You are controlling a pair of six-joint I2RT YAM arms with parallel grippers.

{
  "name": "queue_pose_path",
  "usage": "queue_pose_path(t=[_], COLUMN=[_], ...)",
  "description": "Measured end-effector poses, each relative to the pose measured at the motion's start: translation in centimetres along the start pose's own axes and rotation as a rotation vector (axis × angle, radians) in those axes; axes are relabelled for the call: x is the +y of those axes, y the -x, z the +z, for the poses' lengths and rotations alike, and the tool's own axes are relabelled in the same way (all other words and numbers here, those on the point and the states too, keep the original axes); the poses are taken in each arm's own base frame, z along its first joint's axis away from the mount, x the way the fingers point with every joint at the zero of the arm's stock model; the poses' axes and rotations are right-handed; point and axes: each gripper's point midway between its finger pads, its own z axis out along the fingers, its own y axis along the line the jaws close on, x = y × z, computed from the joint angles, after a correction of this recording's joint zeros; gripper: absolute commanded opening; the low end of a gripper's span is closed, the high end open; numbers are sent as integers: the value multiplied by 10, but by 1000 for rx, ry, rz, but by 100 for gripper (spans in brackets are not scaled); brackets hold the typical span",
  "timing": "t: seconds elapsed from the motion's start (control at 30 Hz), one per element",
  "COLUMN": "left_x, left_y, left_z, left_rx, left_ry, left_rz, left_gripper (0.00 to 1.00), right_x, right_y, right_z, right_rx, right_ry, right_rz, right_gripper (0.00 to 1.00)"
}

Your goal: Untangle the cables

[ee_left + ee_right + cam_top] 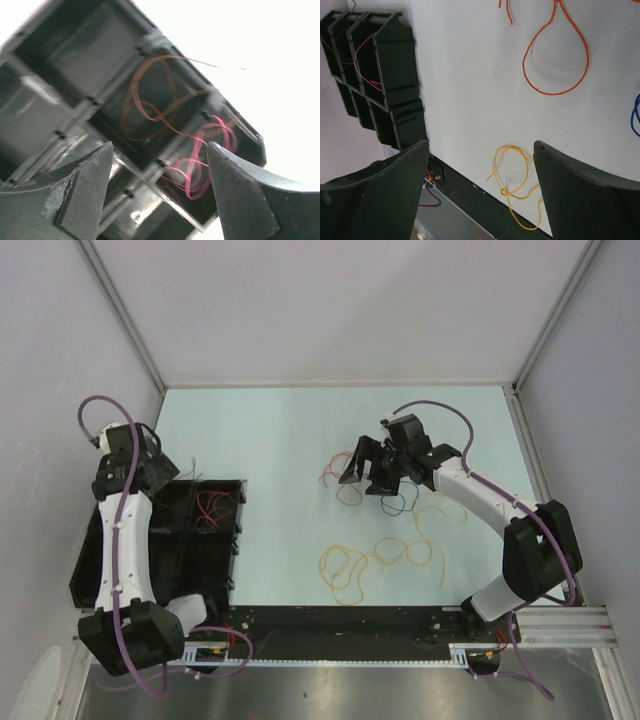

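A tangle of cables lies on the pale table: red loops (335,476), a dark blue one (396,505) and long yellow curls (380,558). My right gripper (368,474) hovers open over the red and blue ones. In its wrist view the gripper (481,143) holds nothing, and a knotted yellow cable (512,176) and an orange-red loop (557,56) lie below it. My left gripper (160,473) hangs over the black tray (150,550). In its wrist view the gripper (160,146) is open and empty, above a pink-red cable (199,166) and a brownish-orange cable (152,106) in neighbouring compartments.
The black divided tray (395,60) stands at the table's left, with thin red wires in it. A black rail (340,620) runs along the near edge. Grey walls close in the back and both sides. A blue cable (635,114) shows at the right wrist view's right edge.
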Motion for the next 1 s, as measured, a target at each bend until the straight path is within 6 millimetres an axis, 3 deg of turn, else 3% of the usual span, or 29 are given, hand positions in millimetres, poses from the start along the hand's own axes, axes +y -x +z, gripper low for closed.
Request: queue_pose_path(t=[0.2, 0.33, 0.57, 0.8, 0.9, 1.0], left_x=[-46, -81, -150, -222, -234, -225], left_y=[-12, -26, -34, -46, -42, -35], left_z=[-17, -35, -69, -84, -78, -60], left_rx=[21, 36, 33, 53, 36, 27], left_ry=[-152, -256, -438, -506, -444, -346], left_rz=[75, 147, 272, 401, 433, 443], left_gripper=[85, 85, 82, 80, 78, 74], right_x=[-2, -17, -50, -55, -58, -66], right_y=[13, 19, 14, 10, 12, 16], right_z=[-8, -15, -26, -44, -52, -61], right_rx=[-20, -23, 4, 4, -6, -17], right_ry=[-25, -76, -193, -224, -233, -248], right_rz=[1, 15, 24, -23, -35, -36], right_gripper=[89, 88, 89, 89, 89, 89])
